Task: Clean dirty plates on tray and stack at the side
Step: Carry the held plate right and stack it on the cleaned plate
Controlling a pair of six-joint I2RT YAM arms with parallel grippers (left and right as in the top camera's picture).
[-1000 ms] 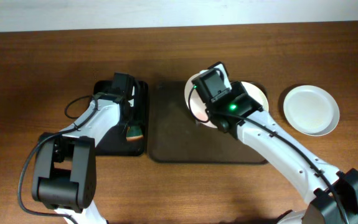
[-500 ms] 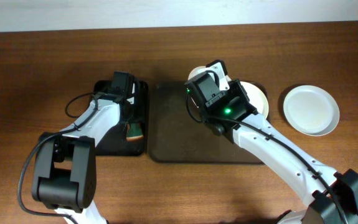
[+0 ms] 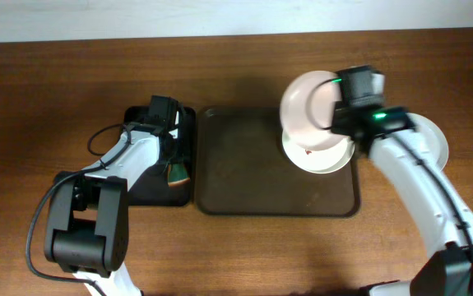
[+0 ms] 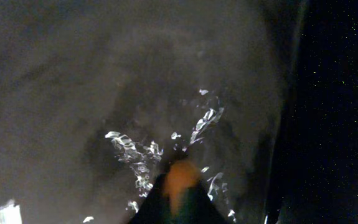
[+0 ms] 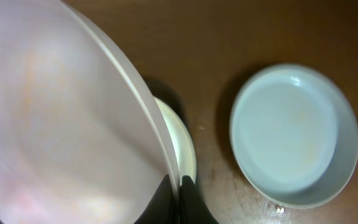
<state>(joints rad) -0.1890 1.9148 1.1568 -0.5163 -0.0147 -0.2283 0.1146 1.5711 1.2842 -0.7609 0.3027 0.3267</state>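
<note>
Setting: a robotics lab test bench, not a home kitchen. Indicators:
- Two robot arms, left and right, stand at the near edge of a wood-grain tabletop.
- Exposed cable on the left arm; a lit green indicator on the right arm.
- A plain pale wall runs along the far edge.
- The only tableware is white plates, a brown tray and a black tray.

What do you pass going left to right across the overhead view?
black tray → brown tray → plate on the bare table
</note>
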